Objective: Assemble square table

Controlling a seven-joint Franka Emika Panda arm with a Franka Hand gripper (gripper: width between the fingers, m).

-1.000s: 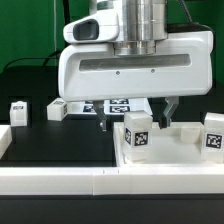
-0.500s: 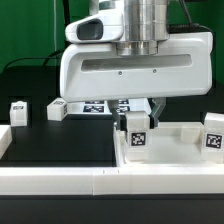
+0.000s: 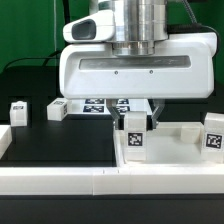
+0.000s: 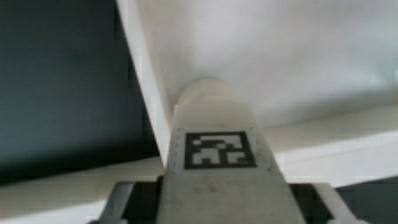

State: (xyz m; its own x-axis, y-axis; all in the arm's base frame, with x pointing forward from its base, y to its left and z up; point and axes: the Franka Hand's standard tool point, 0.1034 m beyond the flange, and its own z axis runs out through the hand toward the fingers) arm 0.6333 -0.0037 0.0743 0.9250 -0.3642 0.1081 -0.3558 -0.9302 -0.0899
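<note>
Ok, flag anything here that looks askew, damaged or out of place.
Nothing stands out. The end effector is shut on one leg, which stands upright inside the tabletop. The two legs at the exterior view's left lie on their sides, and the far leg at its right also sits upright. No damage shows.

Noted from the floor: the gripper point(image 3: 135, 117) is now clamping on the upright leg point(image 3: 134, 138), where a second ago it was hanging open over it. Its fingers point(image 3: 119, 119) were then standing well apart, one off to each side of the leg. They are now pressing against the leg's two flanks near its top. The closing was already done half a second ago. The leg is sitting very slightly further toward the exterior view's left than at the start. The wrist view is showing the leg point(image 4: 217, 140) filling the space between the jaws.
</note>
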